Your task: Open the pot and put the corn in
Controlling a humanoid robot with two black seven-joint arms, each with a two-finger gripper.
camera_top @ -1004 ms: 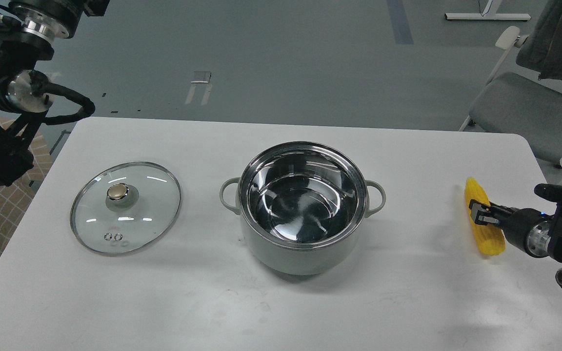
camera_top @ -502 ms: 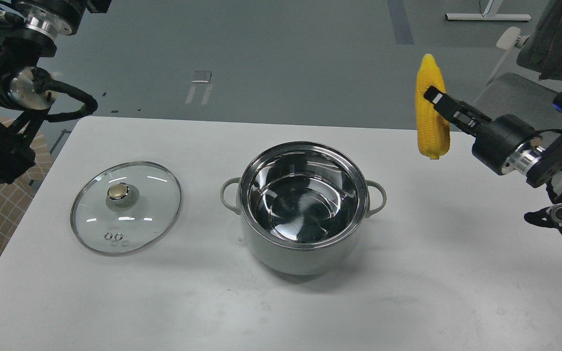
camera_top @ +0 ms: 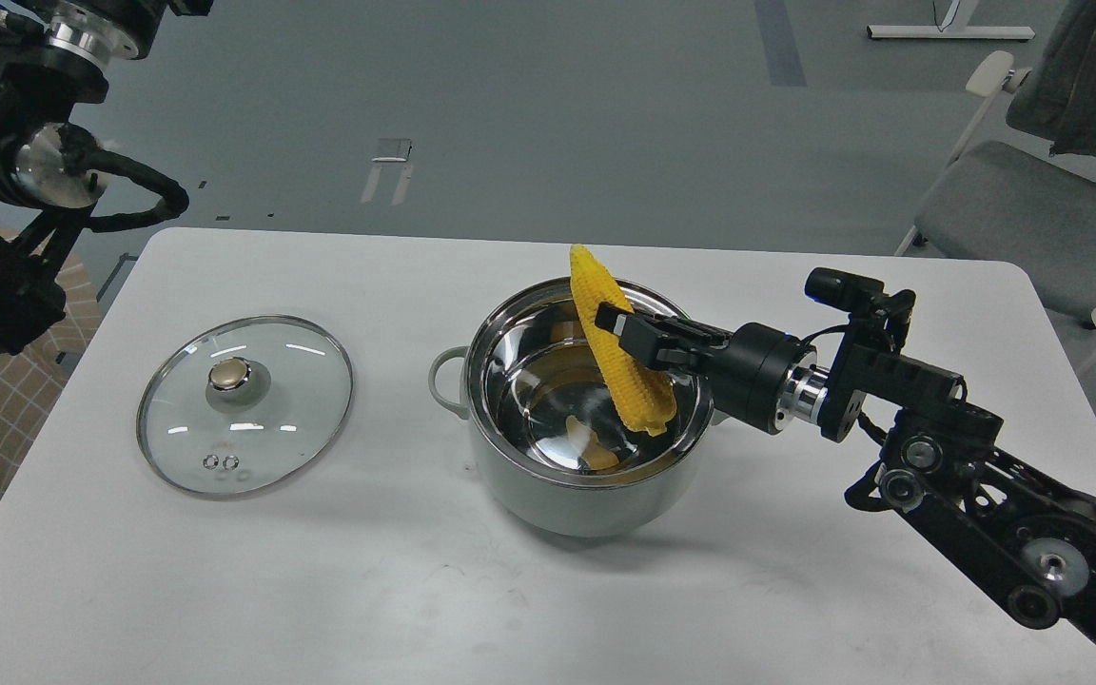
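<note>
The pale grey-green pot [camera_top: 548,495] stands open at the table's middle, its shiny steel inside showing. Its glass lid [camera_top: 245,404] with the brass knob lies flat on the table to the left. My right gripper [camera_top: 626,333] is shut on the yellow corn cob [camera_top: 616,344] and holds it tilted over the pot's mouth, thick end down inside the rim, tip up and back. The corn's reflection shows on the pot's bottom. My left arm [camera_top: 25,181] is raised at the far left; its gripper is out of view.
The white table [camera_top: 415,590] has bare room in front of the pot and at the right. A grey chair [camera_top: 1033,224] stands behind the table's right corner. The table's left edge runs close to the lid.
My right gripper carried the corn from high at the right, down and left to over the pot's mouth. One second ago the corn lay on the table at the right. The lid and pot have not moved.
</note>
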